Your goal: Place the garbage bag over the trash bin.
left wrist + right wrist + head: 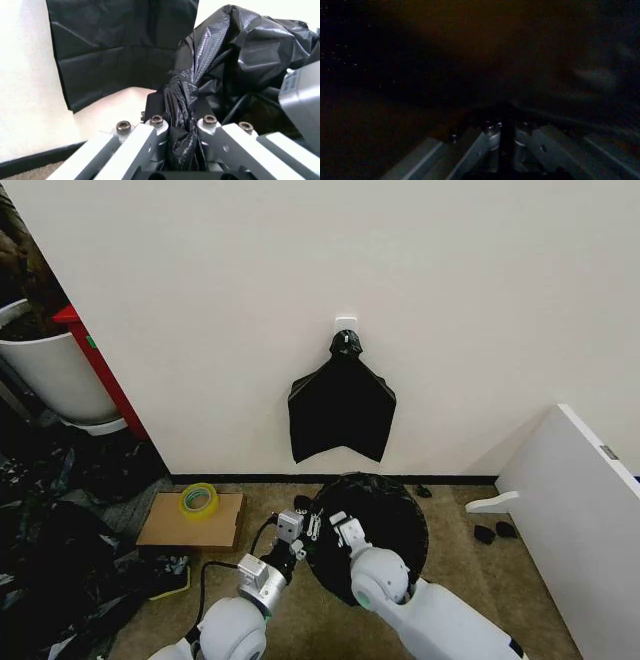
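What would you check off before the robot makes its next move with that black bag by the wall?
1. Left gripper has the garbage bag: ok, a bunched fold is pinched between its fingers.
2. Right gripper has the bag: cannot tell, its wrist view is dark, seemingly under plastic.
3. Bag sits over the trash bin: cannot tell, black plastic hides whatever is beneath.
4. Bag clear of the flat black bundle clipped to the wall: ok, apart in the head view.
5. Cardboard and tape roll out of the way: ok, off to the left.
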`<state>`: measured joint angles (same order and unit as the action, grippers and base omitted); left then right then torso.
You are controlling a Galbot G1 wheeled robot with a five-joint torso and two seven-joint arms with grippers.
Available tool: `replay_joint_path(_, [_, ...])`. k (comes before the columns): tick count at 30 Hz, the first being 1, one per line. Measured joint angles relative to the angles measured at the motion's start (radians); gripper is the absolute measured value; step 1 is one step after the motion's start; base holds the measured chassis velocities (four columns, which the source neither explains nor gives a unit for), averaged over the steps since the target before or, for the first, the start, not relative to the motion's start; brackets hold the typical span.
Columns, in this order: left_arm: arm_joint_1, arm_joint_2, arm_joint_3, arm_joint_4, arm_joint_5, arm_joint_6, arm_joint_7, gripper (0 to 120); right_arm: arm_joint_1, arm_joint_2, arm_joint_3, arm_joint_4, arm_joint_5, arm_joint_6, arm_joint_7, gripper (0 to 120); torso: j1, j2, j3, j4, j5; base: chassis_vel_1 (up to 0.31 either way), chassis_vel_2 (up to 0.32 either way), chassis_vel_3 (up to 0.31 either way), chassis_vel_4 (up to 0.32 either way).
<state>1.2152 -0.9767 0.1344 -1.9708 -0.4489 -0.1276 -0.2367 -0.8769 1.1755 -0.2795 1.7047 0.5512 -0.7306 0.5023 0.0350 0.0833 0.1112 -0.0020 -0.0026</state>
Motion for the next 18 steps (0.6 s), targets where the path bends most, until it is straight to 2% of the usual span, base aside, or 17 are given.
replay_joint_path(5, [0.001,-0.001,-0.005,-0.001,-0.002,0.000,0.000,4,-0.042,-0.036,-0.012,0.011,-0.016,-0.001,-0.004,0,0.000,0.000,0.000,-0.0007,0.0001,0.000,0.000,0.000,0.000])
replay_joint_path(12, [0.002,-0.007,-0.003,0.001,-0.002,0.000,0.000,4,-0.044,-0.014,-0.034,0.021,-0.020,-0.001,-0.005,0,0.000,0.000,0.000,-0.0003,0.0001,0.000,0.000,0.000,0.000])
replay_joint_path(18, [0.005,0.001,-0.005,-0.008,-0.002,0.001,0.002,4,0.002,0.000,-0.016,-0.024,-0.020,0.000,-0.018,0,0.000,0.000,0.000,0.0000,0.0001,0.000,0.000,0.000,0.000])
